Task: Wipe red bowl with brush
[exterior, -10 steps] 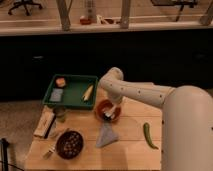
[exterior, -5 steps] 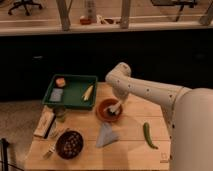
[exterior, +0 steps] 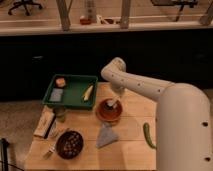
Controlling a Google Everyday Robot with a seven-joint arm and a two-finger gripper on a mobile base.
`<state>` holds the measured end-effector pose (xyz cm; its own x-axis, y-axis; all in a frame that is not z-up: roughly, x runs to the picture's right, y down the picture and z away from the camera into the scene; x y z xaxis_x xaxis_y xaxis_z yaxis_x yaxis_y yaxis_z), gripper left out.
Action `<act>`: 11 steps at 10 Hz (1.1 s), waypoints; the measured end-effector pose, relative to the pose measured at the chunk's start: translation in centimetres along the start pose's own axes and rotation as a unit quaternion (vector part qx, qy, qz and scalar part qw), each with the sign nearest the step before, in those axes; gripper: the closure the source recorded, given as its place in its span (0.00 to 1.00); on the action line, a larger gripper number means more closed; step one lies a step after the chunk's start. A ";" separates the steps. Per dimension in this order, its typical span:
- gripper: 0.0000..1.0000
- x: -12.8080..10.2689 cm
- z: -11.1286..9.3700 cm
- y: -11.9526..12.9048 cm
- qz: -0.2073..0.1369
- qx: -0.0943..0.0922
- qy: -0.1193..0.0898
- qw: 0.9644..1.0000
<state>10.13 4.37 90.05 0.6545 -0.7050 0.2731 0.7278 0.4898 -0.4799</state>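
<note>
The red bowl point(exterior: 109, 111) sits on the wooden table point(exterior: 130, 145), right of the green tray. My gripper point(exterior: 116, 99) hangs from the white arm just above the bowl's far rim. A small pale brush point(exterior: 111, 105) pokes down from the gripper into the bowl; its tip is inside the bowl. The shut gripper holds the brush by its handle.
A green tray point(exterior: 70, 91) holds an orange piece, a grey block and a yellowish tapered piece point(exterior: 88, 92). A dark brown bowl point(exterior: 69, 144) with speckled contents and a fork point(exterior: 50, 150) lie front left. A grey cloth point(exterior: 106, 135) lies below the red bowl. A green pod point(exterior: 148, 135) lies right.
The arm has shifted and risen a little, its gripper still over the red bowl. The brush now sits in the bowl's far side.
</note>
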 end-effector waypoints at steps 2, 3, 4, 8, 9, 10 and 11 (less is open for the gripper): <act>1.00 -0.8 0.4 -1.1 -0.016 -0.005 0.000 1.000; 1.00 -1.9 0.6 -1.9 -0.031 -0.007 -0.001 1.000; 1.00 -3.4 0.7 -2.5 -0.049 -0.007 -0.004 0.999; 1.00 -6.2 1.7 -0.3 -0.069 -0.017 -0.014 0.997; 1.00 -5.8 1.7 0.6 -0.060 -0.016 -0.013 0.998; 1.00 -5.2 1.5 1.6 -0.048 -0.014 -0.011 0.999; 1.00 -4.0 0.8 3.3 -0.028 -0.011 -0.006 1.000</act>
<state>10.10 9.20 88.08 0.6156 -0.7248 0.3094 0.7586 0.4386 -0.4819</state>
